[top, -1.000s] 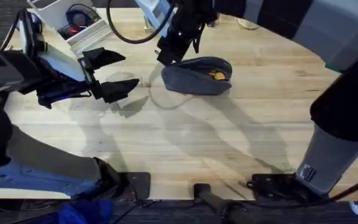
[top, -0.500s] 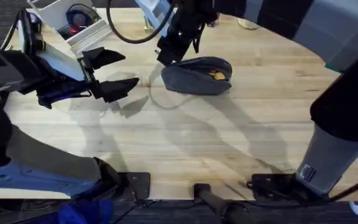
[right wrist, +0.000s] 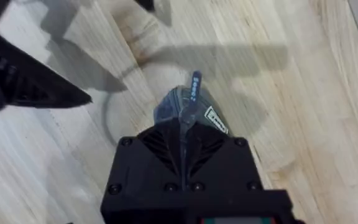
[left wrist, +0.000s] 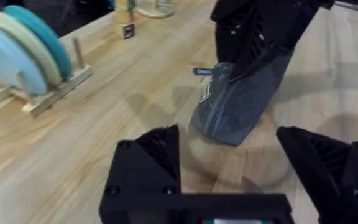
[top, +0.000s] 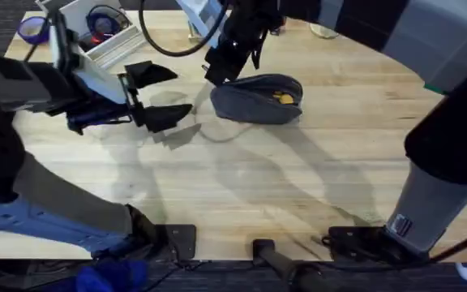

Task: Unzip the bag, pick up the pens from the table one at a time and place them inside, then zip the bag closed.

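Starting at the left of the overhead view: the left hand hangs over the table with its two black fingers spread wide and nothing between them. It's a little way left of the bag, not touching it. Behind it near the table's far left corner there's a white box with something purple and red in it.

In the left wrist view, off to one side, there's a wooden rack holding pale blue and teal discs.

Moving to the middle, the grey-blue bag is held up off the table over the far half. Its zipper is open at the right end, and something orange shows inside the opening.

The right hand has reached across to the bag's left end and is holding it up. In the right wrist view its fingers are pinched together on the zipper line, and the small blue pull tab sticks out just past the fingertips.
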Robot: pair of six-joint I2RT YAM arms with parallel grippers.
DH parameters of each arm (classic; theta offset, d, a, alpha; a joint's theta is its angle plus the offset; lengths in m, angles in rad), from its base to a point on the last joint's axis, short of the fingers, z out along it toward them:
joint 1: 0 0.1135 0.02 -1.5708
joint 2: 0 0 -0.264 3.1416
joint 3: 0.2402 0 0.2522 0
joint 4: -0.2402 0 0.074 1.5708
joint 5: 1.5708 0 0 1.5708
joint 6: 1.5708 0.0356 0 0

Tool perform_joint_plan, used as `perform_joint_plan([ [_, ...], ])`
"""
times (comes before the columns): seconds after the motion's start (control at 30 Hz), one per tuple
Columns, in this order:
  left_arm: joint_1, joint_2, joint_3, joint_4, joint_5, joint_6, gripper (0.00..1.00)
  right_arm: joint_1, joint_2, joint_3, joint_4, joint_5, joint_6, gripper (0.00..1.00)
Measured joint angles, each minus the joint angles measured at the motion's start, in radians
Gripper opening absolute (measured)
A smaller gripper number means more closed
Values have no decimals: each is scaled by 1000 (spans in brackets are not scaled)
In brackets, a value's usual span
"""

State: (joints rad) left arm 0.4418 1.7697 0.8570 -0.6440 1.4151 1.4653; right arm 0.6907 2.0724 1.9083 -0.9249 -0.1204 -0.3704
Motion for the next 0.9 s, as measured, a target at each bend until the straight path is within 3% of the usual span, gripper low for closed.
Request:
perform_joint_plan([
  [0.1, -40, 5, 0, 34, -1, -1, 898, 0, 0, 0, 0, 0, 0, 31],
  [0.33, -116, 17, 0, 114, -2, -30, 887, 0, 0, 0, 0, 0, 0, 31],
  [0.57, -155, 81, 0, 209, -3, -110, 878, 0, 0, 0, 0, 0, 0, 31],
  [0.9, -223, 83, 0, 283, -14, -151, 827, 0, 0, 0, 0, 0, 0, 31],
])
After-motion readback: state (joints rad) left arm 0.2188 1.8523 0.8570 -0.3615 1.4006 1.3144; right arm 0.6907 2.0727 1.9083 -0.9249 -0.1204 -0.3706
